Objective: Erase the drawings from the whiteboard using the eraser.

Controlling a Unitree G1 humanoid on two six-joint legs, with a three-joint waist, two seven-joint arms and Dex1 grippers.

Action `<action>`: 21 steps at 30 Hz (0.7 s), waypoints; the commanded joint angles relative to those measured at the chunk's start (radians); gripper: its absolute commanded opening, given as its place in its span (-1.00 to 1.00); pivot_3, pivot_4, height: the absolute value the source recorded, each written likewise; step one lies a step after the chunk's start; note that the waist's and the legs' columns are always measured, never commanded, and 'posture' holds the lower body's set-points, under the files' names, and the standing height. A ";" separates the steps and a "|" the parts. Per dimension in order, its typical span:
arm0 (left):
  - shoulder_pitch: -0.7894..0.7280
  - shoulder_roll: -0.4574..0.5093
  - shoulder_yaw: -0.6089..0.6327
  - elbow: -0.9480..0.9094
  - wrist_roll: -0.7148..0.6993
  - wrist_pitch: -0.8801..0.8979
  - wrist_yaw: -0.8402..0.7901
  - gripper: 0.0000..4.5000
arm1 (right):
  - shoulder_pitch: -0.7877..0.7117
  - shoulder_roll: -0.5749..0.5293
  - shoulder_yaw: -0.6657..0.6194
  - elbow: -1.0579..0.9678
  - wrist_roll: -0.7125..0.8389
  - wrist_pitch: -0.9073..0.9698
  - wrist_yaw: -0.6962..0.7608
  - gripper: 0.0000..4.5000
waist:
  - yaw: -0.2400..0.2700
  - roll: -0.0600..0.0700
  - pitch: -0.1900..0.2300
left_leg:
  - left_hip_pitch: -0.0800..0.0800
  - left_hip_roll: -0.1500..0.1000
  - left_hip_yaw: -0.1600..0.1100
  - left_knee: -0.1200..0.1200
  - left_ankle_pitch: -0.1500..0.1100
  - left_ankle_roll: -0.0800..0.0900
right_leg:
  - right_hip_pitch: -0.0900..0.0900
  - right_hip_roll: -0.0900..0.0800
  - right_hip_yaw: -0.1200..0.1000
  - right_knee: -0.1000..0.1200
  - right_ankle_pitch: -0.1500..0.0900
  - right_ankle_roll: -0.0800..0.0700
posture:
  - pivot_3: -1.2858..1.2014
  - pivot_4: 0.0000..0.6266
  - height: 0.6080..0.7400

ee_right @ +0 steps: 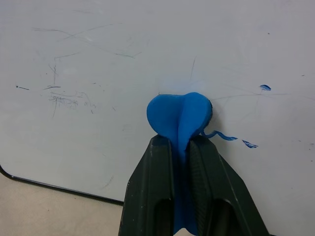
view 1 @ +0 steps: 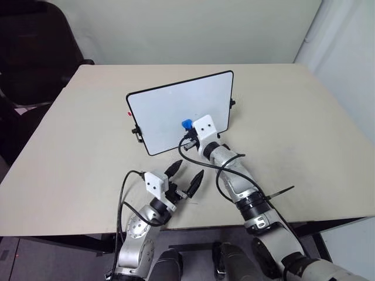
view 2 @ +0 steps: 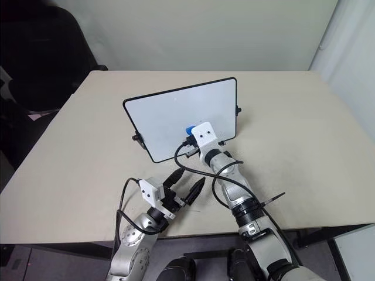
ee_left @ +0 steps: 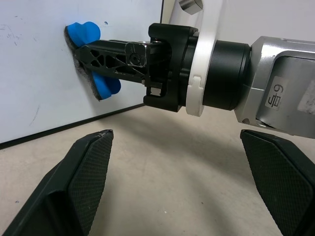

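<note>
Nearest, the left pincer (view 1: 186, 177) hangs spread wide above the counter (view 1: 76, 146). Beyond it, the right pincer (ee_right: 182, 147) squeezes the blue eraser (ee_right: 178, 118), pressed against the propped whiteboard (view 1: 170, 111) beside a few leftover blue drawings (ee_right: 248, 143).

whiteboard (ee_right: 98, 59): smooth, glossy, finely scratched
eraser (ee_right: 178, 117): soft blue foam (squeezed), fuzzy dark felt base
table (view 1: 88, 146): matt beige
fingers (ee_left: 81, 187): black textured plastic

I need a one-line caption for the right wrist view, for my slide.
Right gripper presses the squeezed blue eraser against the whiteboard, beside leftover blue drawings.
</note>
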 commanded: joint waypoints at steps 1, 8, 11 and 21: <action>-0.001 -0.005 -0.006 -0.035 0.001 -0.018 -0.003 1.00 | -0.013 0.010 0.001 -0.026 -0.003 0.005 0.005 -0.90 | 0.001 0.000 0.000 | 0.000 0.000 0.000 0.000 0.000 0.000 | 0.000 0.000 0.000 0.000 0.000 0.000 | 0.03 -0.52 1.00; -0.010 -0.007 -0.003 -0.021 0.001 -0.020 -0.006 1.00 | -0.029 -0.019 -0.068 0.012 0.002 0.025 -0.053 -0.90 | 0.011 0.000 0.000 | 0.000 0.001 0.000 0.001 0.000 0.000 | 0.000 0.001 0.000 0.001 0.001 -0.003 | 0.03 -0.52 1.00; -0.014 -0.007 -0.003 -0.017 0.000 -0.019 -0.008 1.00 | -0.037 -0.032 -0.092 0.033 -0.001 0.021 -0.075 -0.90 | 0.018 0.000 0.000 | 0.000 0.001 0.000 0.001 0.000 -0.002 | 0.000 0.001 0.000 0.001 0.001 -0.004 | 0.03 -0.52 1.00; -0.019 -0.004 0.000 -0.018 -0.004 -0.013 -0.010 1.00 | -0.053 -0.047 -0.111 0.086 -0.009 0.011 -0.114 -0.90 | 0.024 0.000 0.000 | 0.000 0.001 0.000 0.001 0.001 -0.005 | 0.001 0.001 0.000 0.001 0.002 -0.004 | 0.03 -0.52 1.00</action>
